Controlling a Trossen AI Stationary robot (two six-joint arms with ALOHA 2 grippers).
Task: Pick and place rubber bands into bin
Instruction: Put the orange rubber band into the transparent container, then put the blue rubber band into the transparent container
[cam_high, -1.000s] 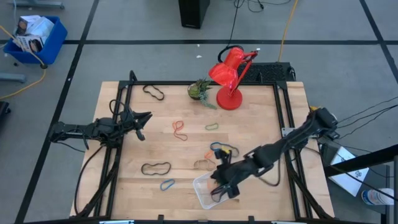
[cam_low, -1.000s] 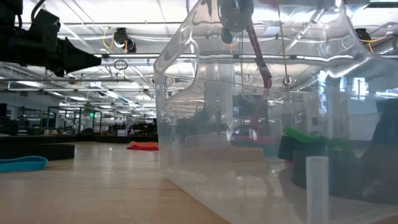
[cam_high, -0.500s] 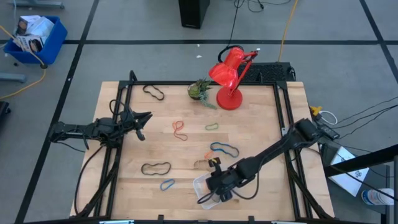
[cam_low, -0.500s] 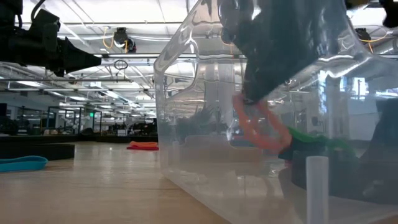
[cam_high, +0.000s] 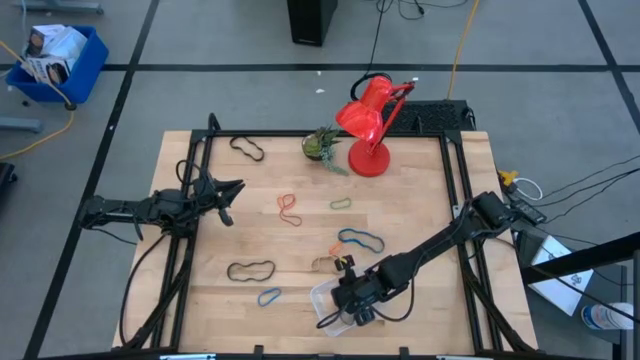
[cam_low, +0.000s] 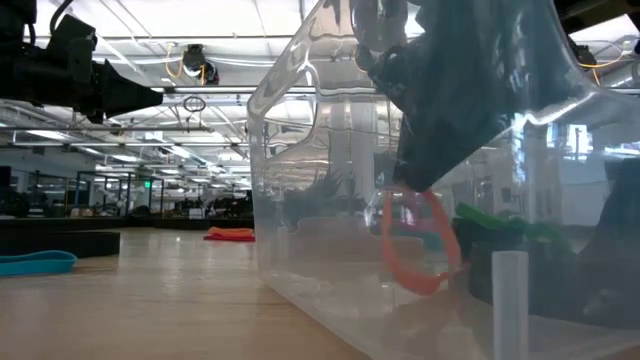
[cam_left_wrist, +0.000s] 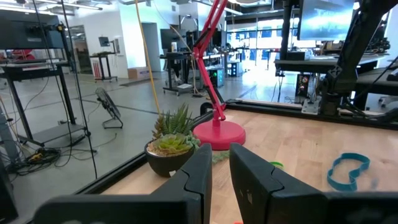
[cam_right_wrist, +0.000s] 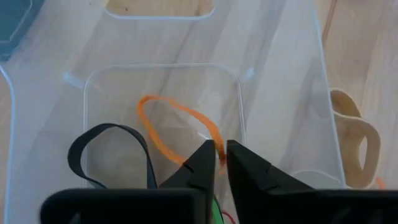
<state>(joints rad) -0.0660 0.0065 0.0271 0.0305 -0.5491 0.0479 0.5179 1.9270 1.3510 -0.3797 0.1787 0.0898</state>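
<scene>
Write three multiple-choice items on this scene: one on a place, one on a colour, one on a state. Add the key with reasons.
1. The right gripper is over:
A. the clear bin
B. the red lamp
C. the potted plant

2. The rubber band at the right fingers is:
A. blue
B. orange
C. black

3. The left gripper is:
A. holding a band
B. inside the bin
C. empty, away from the bin

Key: 1 A, the high view shows it above the bin. 2 B, the right wrist view shows an orange loop. 3 C, it holds nothing at the table's left.
</scene>
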